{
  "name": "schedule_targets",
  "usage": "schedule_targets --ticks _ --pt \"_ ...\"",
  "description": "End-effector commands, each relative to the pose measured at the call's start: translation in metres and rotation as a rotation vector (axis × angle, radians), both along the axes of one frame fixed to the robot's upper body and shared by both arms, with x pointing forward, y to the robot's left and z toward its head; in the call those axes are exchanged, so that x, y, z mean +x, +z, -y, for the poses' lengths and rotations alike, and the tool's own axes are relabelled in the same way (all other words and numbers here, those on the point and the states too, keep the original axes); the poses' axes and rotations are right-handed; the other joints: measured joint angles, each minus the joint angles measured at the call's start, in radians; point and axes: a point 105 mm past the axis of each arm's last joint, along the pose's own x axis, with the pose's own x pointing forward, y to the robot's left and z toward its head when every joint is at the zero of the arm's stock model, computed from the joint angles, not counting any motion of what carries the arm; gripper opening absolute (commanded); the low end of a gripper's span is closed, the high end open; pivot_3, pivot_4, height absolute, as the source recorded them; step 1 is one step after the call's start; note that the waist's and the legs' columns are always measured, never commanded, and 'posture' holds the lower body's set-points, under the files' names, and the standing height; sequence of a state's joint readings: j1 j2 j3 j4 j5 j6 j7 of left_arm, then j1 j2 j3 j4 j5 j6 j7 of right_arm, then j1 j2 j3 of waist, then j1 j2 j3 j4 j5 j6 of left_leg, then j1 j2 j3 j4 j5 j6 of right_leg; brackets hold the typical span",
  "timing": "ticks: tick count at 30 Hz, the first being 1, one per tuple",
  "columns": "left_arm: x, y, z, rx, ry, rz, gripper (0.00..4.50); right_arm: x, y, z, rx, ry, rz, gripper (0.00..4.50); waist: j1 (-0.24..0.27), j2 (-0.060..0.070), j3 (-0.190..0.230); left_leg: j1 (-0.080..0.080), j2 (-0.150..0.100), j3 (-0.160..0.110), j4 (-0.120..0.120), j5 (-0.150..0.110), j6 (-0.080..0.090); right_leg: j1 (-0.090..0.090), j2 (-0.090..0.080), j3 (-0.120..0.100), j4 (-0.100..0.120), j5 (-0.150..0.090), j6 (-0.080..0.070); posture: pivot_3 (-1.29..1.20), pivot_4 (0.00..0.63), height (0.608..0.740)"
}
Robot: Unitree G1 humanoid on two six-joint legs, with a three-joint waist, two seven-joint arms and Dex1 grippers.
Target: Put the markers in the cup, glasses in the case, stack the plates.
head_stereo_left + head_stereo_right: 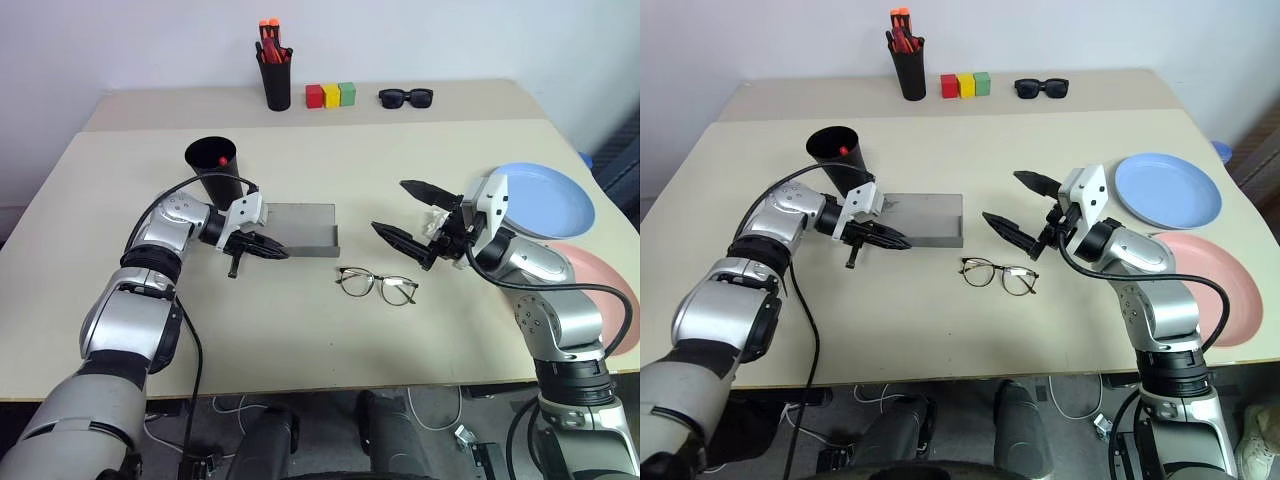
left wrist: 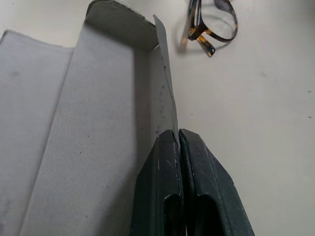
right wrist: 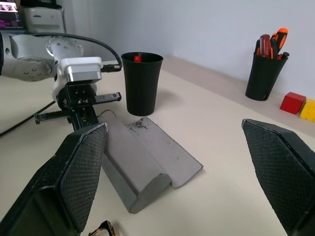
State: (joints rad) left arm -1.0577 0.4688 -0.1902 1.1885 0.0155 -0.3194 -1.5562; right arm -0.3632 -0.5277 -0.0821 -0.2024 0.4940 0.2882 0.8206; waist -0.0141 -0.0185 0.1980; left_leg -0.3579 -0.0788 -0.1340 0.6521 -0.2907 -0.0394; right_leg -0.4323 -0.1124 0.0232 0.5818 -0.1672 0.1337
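**On the table: pens look done, glasses and plates remain**

Across the broad beige tabletop (image 1: 300,330), which fills most of the head views and meets a plain pale wall at its far edge, the task looks about one-third done.

Largest of the task's things are the two round shallow plastic plates, the light blue plate (image 1: 548,200) and the salmon pink plate (image 1: 600,290). They lie side by side at the robot's right, the blue one farther away, and are not stacked. That step is still to do.

Next comes the tall tapered matte black plastic cup (image 1: 215,168), standing at the robot's left. A red cap (image 1: 221,160) shows inside its mouth, and no loose markers lie on the table, so the marker step is probably finished, though I cannot make out the second pen.

Just beside the cup the grey hard-shell glasses case (image 1: 300,230) lies open and empty. The left gripper (image 1: 262,247) has its two black fingers pressed together on the thin edge of the case's near wall, as the left wrist view shows, seemingly steadying it.

The thin dark wire-frame eyeglasses (image 1: 377,284) rest on the table near the case, in front of its right end and apart from it. The right gripper (image 1: 418,215) hovers above and beyond them, jaws spread wide and holding nothing.

At the far edge sit a small black pen pot of orange-capped pens (image 1: 274,70), red, yellow and green blocks (image 1: 331,95), and thick black sunglasses (image 1: 405,97).
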Motion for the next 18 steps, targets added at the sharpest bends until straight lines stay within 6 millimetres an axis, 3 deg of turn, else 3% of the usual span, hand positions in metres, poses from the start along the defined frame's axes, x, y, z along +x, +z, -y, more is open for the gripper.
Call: schedule_targets --ticks 1,7,13,18 --pt "0.002 0.012 -0.001 0.011 -0.039 0.079 1.33 -0.004 0.014 -0.002 0.004 0.015 0.055 4.5 0.0 0.0 0.0 0.0 0.0 0.0 0.0 0.0 0.0 0.0 0.0 0.0 0.0 0.0 0.0 0.0 0.15 0.74" --pt "0.002 0.026 -0.002 -0.028 -0.068 0.152 4.3 -0.005 0.012 -0.004 -0.004 0.027 0.047 4.5 0.0 0.0 0.0 0.0 0.0 0.0 0.0 0.0 0.0 0.0 0.0 0.0 0.0 0.0 0.0 0.0 0.15 0.74" --pt "-0.002 0.049 -0.009 -0.154 -0.032 0.113 4.41 -0.012 -0.006 -0.007 -0.157 0.069 0.028 4.5 -0.004 0.0 0.0 0.0 0.0 0.0 0.0 0.0 0.0 0.0 0.0 0.0 0.001 0.0 0.0 0.0 0.15 0.74" --pt "-0.028 0.047 -0.034 -0.378 0.059 -0.017 4.41 -0.017 -0.032 -0.012 -0.321 0.086 -0.016 4.5 -0.02 0.003 -0.002 0.002 0.001 0.001 -0.001 -0.001 0.002 0.0 0.0 0.001 0.002 0.0 0.0 0.0 0.15 0.74"
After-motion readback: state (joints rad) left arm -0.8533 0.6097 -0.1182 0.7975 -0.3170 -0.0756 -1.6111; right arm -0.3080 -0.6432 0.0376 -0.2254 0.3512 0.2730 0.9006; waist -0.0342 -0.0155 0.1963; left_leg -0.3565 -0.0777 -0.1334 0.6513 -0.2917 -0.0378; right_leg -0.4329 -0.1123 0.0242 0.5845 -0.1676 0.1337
